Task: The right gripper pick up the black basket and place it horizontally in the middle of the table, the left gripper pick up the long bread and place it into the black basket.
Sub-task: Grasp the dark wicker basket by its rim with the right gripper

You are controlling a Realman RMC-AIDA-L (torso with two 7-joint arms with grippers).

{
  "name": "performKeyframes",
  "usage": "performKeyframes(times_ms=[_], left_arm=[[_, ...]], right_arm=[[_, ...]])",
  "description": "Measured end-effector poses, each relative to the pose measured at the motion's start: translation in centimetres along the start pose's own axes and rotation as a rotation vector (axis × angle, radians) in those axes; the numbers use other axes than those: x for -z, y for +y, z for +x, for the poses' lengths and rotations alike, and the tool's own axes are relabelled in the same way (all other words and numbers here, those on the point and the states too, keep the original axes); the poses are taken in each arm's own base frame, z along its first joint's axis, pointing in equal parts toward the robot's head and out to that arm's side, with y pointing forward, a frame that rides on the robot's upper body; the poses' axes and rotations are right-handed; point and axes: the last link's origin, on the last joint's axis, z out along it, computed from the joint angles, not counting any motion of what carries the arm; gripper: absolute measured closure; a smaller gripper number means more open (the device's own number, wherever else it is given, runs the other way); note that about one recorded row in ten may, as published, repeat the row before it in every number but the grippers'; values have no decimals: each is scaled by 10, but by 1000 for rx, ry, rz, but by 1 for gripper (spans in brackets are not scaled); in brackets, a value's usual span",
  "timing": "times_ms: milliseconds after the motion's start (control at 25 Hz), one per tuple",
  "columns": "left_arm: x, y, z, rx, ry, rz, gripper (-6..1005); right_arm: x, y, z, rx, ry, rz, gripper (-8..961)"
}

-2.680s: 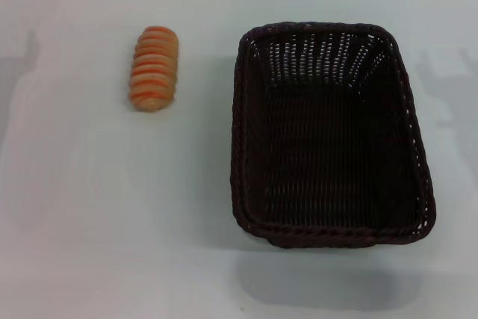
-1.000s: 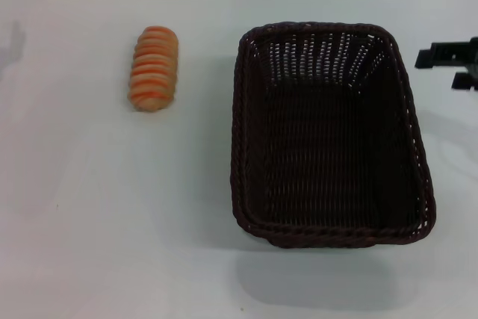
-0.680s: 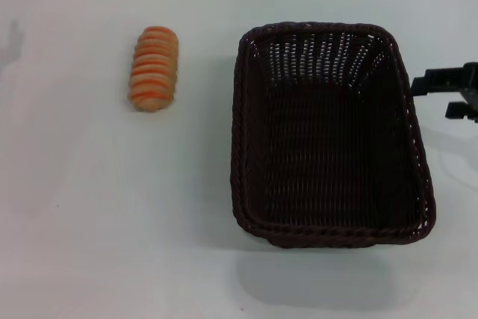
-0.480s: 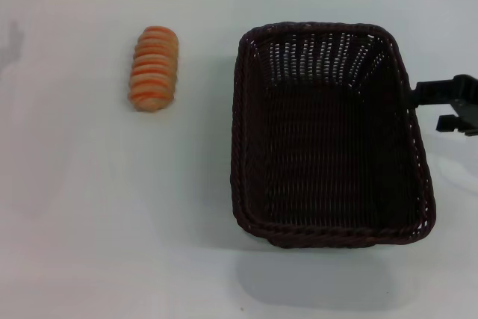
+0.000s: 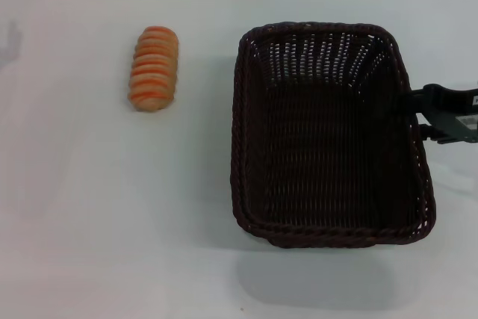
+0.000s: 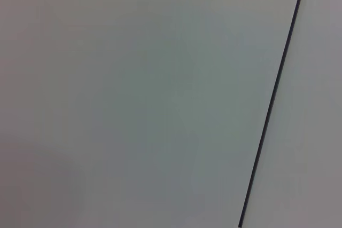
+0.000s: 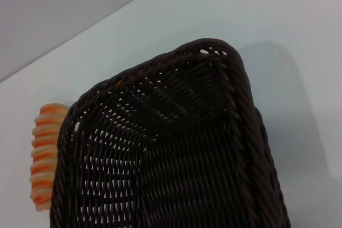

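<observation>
The right end effector point(image 5: 415, 117) has been brought in to the basket's point(image 5: 328, 132) right rim; its opening cannot be told. Bread point(image 5: 153, 69) lies untouched, far left.

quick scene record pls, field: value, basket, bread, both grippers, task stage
basket: black basket on the table, right of centre, long axis pointing away from the robot, empty
bread: long bread on the table, left of the basket, apart from it
right gripper: right gripper at the basket's right rim; jaw state not clear
left gripper: not in view
stage: basket not yet lifted; bread untouched
</observation>
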Motion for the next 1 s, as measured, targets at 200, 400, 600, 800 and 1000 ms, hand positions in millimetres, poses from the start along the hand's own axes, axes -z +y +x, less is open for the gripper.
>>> performKeyframes(times_ms=[200,400,600,800,1000], left_arm=[[0,0,0,0,1,0,307],[0,2,0,2,5,-3,306],[0,2,1,2,8,-5,306],[0,1,1,7,8,-3,306],[1,1,1,10,9,-2,306]], right_arm=[[-5,-1,1,-7,12,-2,255],[-8,0,4,-4,28,-4,279],[-7,6,6,-2,31,-42,302],[-8,5,7,1,37,-46,452],[-7,4,6,-1,34,-46,643]])
